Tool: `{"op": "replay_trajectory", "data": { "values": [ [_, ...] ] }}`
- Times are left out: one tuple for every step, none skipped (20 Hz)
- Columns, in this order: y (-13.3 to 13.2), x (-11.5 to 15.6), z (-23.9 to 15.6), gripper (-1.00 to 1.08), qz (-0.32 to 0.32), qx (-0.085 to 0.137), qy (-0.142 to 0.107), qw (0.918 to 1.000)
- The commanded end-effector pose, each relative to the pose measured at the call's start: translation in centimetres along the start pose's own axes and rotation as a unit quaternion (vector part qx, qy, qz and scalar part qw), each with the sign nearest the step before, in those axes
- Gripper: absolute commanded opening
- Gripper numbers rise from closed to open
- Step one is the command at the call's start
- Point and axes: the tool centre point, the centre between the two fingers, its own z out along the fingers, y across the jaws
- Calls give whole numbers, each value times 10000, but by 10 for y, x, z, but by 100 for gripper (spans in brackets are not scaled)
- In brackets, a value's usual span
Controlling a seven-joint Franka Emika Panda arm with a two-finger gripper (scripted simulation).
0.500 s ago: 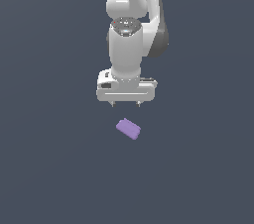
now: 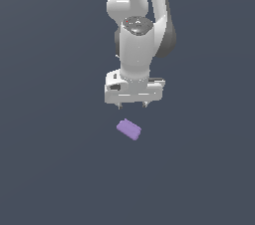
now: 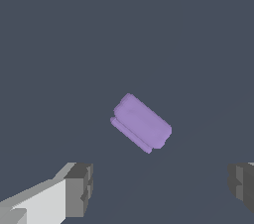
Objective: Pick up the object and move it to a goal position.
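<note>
Pincer point(image 2: 132, 104) directly above block point(image 2: 129, 129), apart, not touching.

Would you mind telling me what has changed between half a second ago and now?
Very little. The claw has eased slightly sideways over the purple block, and it remains open and above it, not touching. Nothing has been gripped or released. The block lies flat in the same spot at the same angle.

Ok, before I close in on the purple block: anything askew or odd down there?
Nothing damaged. The small light-purple flat rectangular block lies diagonal to the white claw, which hangs open above it, not touching. The skew may call for a wrist turn first.
</note>
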Motion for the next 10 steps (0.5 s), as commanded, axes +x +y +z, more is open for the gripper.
{"op": "replay_trajectory", "data": {
  "values": [
    [-4, 1, -1, 100, -52, -6, 17, 10000],
    [-3, 1, -1, 100, -41, -5, 14, 10000],
    [-2, 1, 0, 100, -41, -5, 10, 10000],
    [-2, 1, 0, 100, -53, -5, 9, 10000],
    [-2, 1, 1, 100, -74, -5, 7, 10000],
    [-2, 1, 2, 100, -103, -6, 5, 9999],
    [-2, 1, 3, 100, -139, -7, 2, 9999],
    [-2, 1, 4, 100, -180, -8, -2, 9998],
    [-2, 1, 5, 100, -228, -9, -7, 9997],
    [-1, 2, 7, 100, -282, -10, -12, 9996]
  ]
}}
